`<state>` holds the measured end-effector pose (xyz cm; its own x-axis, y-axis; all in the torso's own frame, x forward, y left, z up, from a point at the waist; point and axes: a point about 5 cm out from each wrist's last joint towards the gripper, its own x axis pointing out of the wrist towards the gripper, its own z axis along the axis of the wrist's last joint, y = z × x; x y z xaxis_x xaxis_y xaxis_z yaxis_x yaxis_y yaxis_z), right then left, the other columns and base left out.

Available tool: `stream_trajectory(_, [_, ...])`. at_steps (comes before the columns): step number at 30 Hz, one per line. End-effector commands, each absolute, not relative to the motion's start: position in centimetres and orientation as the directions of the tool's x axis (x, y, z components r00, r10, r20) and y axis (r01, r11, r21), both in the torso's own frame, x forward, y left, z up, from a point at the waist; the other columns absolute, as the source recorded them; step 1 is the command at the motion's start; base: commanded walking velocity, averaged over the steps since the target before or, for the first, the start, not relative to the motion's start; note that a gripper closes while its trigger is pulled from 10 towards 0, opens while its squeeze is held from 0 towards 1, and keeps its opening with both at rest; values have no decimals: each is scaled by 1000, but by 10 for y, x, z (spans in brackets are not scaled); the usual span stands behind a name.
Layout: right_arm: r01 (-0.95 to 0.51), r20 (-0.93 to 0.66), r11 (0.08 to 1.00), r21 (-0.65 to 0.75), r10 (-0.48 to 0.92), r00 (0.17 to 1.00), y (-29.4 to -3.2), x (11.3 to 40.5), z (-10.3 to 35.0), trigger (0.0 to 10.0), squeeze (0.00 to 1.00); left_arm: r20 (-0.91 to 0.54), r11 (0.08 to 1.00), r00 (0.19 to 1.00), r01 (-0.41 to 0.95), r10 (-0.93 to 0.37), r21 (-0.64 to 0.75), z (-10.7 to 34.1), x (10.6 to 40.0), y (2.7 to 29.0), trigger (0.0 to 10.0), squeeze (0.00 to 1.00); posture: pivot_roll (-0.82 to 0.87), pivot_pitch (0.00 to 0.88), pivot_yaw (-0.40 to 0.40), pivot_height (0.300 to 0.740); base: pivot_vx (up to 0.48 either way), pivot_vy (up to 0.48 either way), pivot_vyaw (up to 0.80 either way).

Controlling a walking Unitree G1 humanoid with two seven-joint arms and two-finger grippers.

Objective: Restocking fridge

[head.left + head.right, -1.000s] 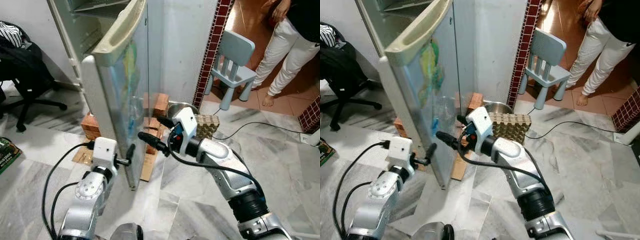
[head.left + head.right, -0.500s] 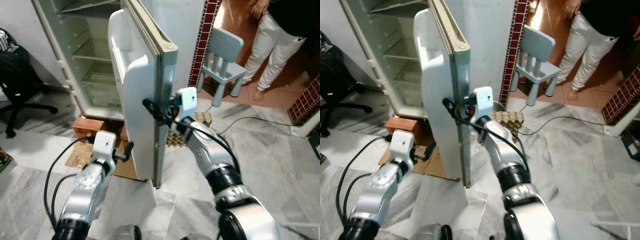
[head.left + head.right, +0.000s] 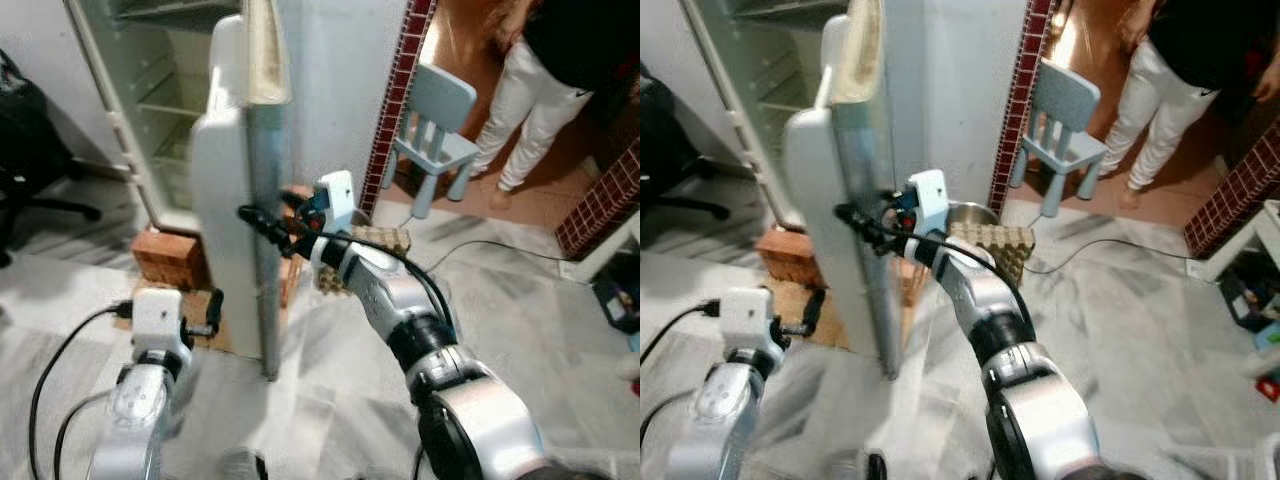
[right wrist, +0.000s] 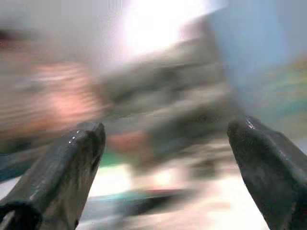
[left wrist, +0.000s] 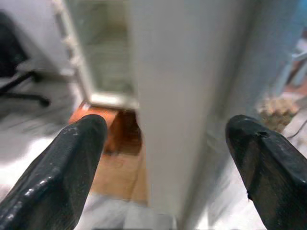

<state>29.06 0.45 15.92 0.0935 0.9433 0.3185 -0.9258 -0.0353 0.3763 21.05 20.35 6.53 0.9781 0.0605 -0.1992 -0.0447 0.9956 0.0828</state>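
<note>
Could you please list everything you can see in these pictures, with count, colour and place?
Fridge: one, white, standing open at the back left, shelves bare.
Fridge door: one, white, swung out edge-on between the two arms.
Bricks: a few, orange-brown, under the fridge.
Egg trays: one stack, beige, on the floor behind the right arm.
Metal bowl: one, silver, beside the egg trays.
Small chair: one, pale blue, by the tiled pillar.
Office chair: one, black, far left.
Person: one, white trousers, upper right.
Left gripper: black, low beside the door, open.
Right gripper: black, at the door's edge, open.
</note>
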Motion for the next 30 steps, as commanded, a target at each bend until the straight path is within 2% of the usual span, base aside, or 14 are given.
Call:
stream_trajectory(1, [-899, 390, -342, 272, 894, -222, 16, 262, 181, 10000, 0, -218, 990, 969, -97, 117, 99, 62, 200, 212, 10000, 0, 307, 47, -90, 740, 0, 0, 0])
stream_trajectory(4, [-908, 313, -338, 248, 915, -255, 20, 257, 170, 10000, 0, -240, 984, 957, -140, 164, 113, 57, 189, 219, 10000, 0, 311, 47, -96, 740, 0, 0, 0])
stream_trajectory(6, [-900, 289, -375, 225, 907, -306, 19, 255, 167, 10000, 0, -235, 979, 953, -169, 192, 112, 59, 186, 222, 10000, 0, 313, 47, -97, 740, 0, 0, 0])
stream_trajectory(16, [-938, 262, -232, 257, 951, -164, 9, 269, 167, 10000, 0, -198, 985, 969, -125, 146, 116, 69, 210, 217, 10000, 0, 287, 24, -66, 740, 0, 0, 0])
stream_trajectory(25, [-948, 230, -178, 263, 966, -118, 0, 272, 157, 10000, 0, -196, 986, 970, -120, 141, 117, 69, 212, 216, 10000, 0, 283, 22, -65, 740, 0, 0, 0])
stream_trajectory(26, [-957, 208, -127, 259, 975, -74, -1, 276, 153, 10000, 0, -197, 986, 970, -120, 142, 117, 69, 212, 216, 10000, 0, 283, 22, -65, 740, 0, 0, 0])
stream_trajectory(27, [-957, 208, -127, 259, 975, -74, -1, 276, 153, 10000, 0, -197, 986, 970, -120, 142, 117, 69, 212, 216, 10000, 0, 283, 22, -65, 740, 0, 0, 0])
stream_trajectory(28, [-969, 177, -39, 244, 984, 5, -2, 283, 150, 10000, 0, -195, 986, 970, -124, 144, 115, 69, 212, 216, 10000, 0, 286, 20, -66, 740, 0, 0, 0])
stream_trajectory(29, [-963, 119, 169, 212, 973, 197, -6, 301, 144, 10000, 0, -192, 985, 970, -128, 148, 112, 70, 212, 216, 10000, 0, 287, 20, -66, 740, 0, 0, 0])
stream_trajectory(30, [-963, 119, 169, 212, 973, 197, -6, 301, 144, 10000, 0, -192, 985, 970, -128, 148, 112, 70, 212, 216, 10000, 0, 287, 20, -66, 740, 0, 0, 0])
